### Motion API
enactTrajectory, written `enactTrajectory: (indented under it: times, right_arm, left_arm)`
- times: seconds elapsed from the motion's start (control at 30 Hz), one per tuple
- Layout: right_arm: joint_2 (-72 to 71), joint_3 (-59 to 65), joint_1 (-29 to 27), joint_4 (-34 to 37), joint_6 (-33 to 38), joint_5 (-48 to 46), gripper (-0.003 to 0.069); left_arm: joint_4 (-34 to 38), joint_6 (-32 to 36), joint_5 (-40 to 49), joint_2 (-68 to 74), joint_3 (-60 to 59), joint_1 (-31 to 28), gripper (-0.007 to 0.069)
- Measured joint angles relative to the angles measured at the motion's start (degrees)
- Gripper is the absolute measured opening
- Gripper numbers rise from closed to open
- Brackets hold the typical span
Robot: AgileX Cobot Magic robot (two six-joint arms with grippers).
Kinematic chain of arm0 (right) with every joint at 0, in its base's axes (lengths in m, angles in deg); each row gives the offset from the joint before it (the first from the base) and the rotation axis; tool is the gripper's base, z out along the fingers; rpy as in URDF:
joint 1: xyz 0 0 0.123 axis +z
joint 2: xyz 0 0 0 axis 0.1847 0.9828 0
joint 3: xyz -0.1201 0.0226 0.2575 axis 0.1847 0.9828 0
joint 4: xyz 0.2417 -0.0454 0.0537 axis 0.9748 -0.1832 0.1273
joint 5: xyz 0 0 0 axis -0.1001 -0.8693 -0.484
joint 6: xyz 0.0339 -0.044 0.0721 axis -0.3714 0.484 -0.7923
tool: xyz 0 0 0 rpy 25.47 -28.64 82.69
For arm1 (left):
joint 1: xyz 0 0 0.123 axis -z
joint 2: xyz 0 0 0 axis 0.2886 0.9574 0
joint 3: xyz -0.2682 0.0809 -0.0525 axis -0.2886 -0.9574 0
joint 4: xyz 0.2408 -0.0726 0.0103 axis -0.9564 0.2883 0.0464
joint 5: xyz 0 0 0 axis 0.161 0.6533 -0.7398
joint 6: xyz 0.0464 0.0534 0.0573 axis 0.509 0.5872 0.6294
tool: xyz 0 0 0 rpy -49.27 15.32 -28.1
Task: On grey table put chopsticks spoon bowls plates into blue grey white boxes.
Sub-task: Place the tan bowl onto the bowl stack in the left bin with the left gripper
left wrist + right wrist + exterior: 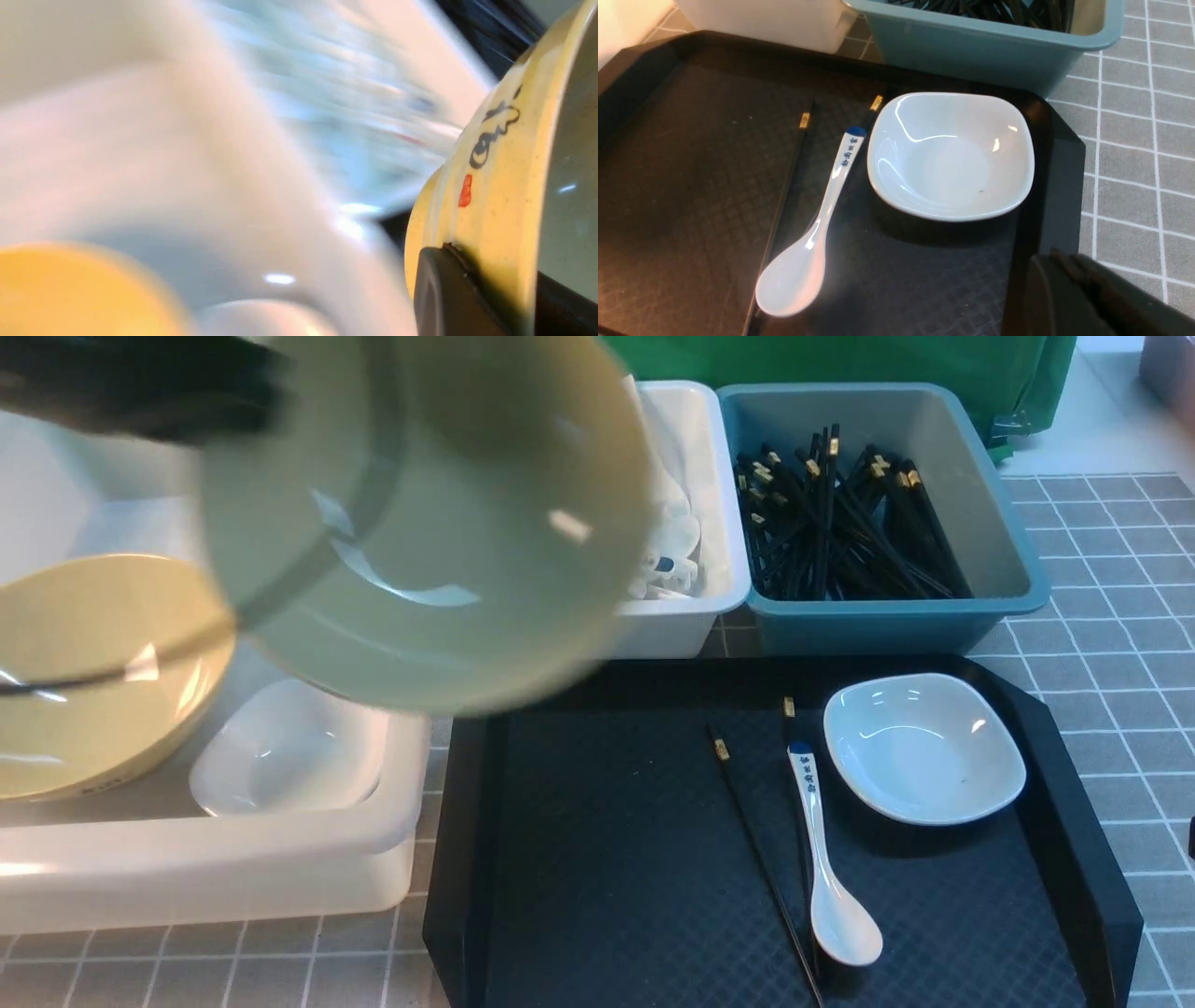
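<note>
My left gripper (pixel 219 401) is shut on the rim of a mustard-yellow bowl (pixel 420 513) and holds it tilted and motion-blurred above the big white tub (pixel 215 868). In the left wrist view one finger (pixel 444 294) presses the bowl's outer wall (pixel 495 186). The tub holds another yellow bowl (pixel 93 672) and a white plate (pixel 289 747). On the black tray lie a pair of chopsticks (pixel 756 859), a white spoon (pixel 826 859) and a white plate (pixel 924 747). My right gripper (pixel 1069 280) is shut and empty, over the tray's right edge, apart from that plate (pixel 950 156) and the spoon (pixel 817 224).
The small white box (pixel 719 523) holds several spoons. The blue-grey box (pixel 999 523) holds many chopsticks. Both stand behind the black tray (pixel 607 896) on the grey table (pixel 1120 616). A green cloth hangs at the back.
</note>
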Motion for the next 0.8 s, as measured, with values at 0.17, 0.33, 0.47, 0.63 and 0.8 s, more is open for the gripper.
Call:
enactTrajectory:
  times: [0.17, 0.33, 0.47, 0.63, 0.8]
  right_arm:
    - [0.0, 0.0, 0.0, 0.0, 0.0, -0.1, 0.0046]
    - [0.0, 0.0, 0.0, 0.0, 0.0, -0.1, 0.0046]
    - [0.0, 0.0, 0.0, 0.0, 0.0, -0.1, 0.0046]
    - [0.0, 0.0, 0.0, 0.1, 0.0, -0.1, 0.0046]
    - [0.3, 1.0, 0.0, 0.4, -1.7, -1.2, 0.0048]
  left_arm:
    - [-3.6, -4.4, -1.8, -0.2, -1.5, -18.4, 0.0004]
    - [-4.3, -8.2, -9.4, 2.5, -9.2, -27.4, 0.0004]
    - [-4.0, -8.4, -14.3, 5.8, -14.0, -27.8, 0.0005]
    - [-6.2, -8.8, -18.3, 9.4, -16.3, -27.9, 0.0067]
    - [-6.3, -9.6, -19.7, 7.8, -16.3, -27.9, 0.0267]
